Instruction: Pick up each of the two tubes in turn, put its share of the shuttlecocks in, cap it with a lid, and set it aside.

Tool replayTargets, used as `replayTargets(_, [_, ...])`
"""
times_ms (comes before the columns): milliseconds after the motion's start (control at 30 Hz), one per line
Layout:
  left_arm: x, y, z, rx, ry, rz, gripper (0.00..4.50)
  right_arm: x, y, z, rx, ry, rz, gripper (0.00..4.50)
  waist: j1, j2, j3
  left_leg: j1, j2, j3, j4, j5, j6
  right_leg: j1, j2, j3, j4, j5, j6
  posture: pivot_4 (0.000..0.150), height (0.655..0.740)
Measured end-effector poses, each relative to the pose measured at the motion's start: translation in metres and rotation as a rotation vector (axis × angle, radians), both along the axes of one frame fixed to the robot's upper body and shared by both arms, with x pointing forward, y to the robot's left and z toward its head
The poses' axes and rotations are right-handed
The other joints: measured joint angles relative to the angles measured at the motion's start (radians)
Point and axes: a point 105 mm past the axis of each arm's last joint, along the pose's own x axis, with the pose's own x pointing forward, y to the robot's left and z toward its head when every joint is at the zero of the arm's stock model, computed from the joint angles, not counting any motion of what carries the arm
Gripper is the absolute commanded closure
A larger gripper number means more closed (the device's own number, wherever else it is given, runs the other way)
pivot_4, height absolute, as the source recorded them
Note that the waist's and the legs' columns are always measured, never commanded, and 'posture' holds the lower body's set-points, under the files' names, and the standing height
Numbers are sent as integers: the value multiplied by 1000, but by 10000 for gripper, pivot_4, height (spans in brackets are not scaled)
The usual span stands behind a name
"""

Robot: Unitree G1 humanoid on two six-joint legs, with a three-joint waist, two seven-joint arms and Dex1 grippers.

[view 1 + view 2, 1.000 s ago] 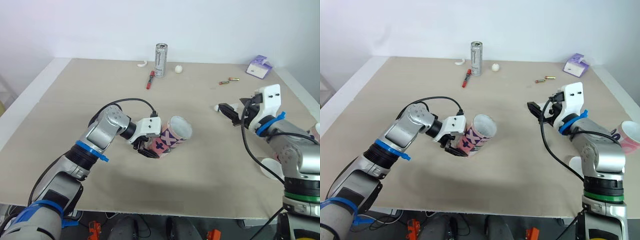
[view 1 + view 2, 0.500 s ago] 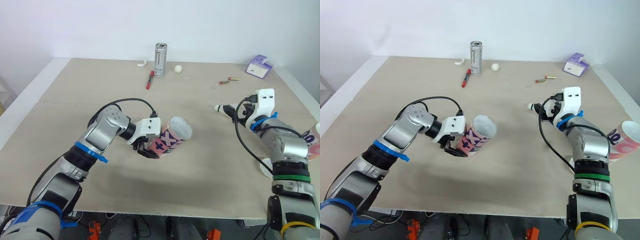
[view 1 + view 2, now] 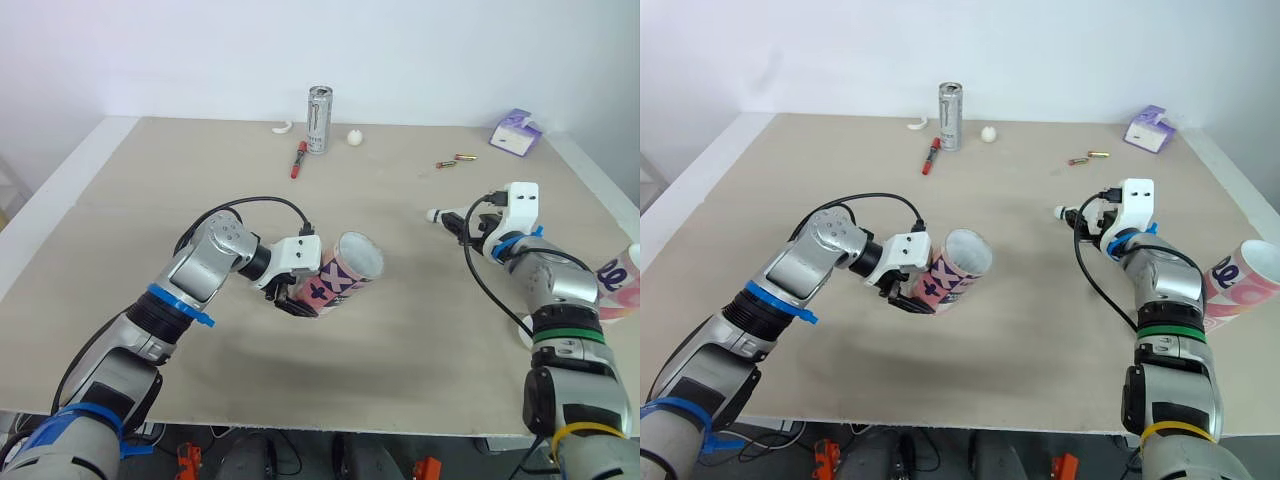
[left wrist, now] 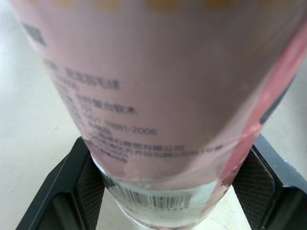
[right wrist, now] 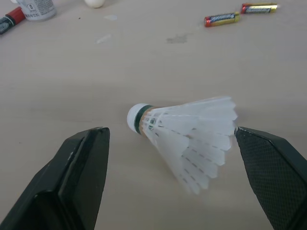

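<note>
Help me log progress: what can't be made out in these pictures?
Held tube, inside: head views see its mouth aslant; contents hidden by its wall.
Second tube: left eye view, cut off by the right edge.
White disc: left eye view, mostly behind the right arm.

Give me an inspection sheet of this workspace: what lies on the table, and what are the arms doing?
Surface: beige table, flat, no spills seen.
Job's things: pink tube, tilted, mouth open, in the left tool; second tube near the right edge; shuttlecock on the table.
Clutter: can, red marker, white ball, batteries, purple packet, along the far side.
Tools: left tool shut on the pink tube; right tool open, one finger each side of the shuttlecock.
Cables: black cable arching over the left wrist; another beside the right arm.
Surroundings: white wall behind.
</note>
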Motion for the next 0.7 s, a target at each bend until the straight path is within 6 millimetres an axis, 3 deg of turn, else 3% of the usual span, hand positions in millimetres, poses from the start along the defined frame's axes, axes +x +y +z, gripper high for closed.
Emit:
replayTargets(367, [0, 0, 0, 0, -1, 3, 11486, 12, 18, -10, -3, 40, 72, 346, -2, 0, 0, 0, 0, 1, 0, 0, 0, 0, 0, 1, 0, 1, 0, 1500, 7400])
replayTargets(500, [0, 0, 0, -1, -1, 1, 11486, 16, 22, -10, -8, 45, 87, 12489, -2, 0, 0, 0, 0, 2, 0, 0, 0, 0, 0, 2, 0, 1, 1, 1500, 7400])
replayTargets(700, [0, 0, 0, -1, 3, 7, 11486, 20, 26, -9, -29, 40, 97, 42912, -2, 0, 0, 0, 0, 2, 0, 0, 0, 0, 0, 2, 0, 1, 1, 1500, 7400])
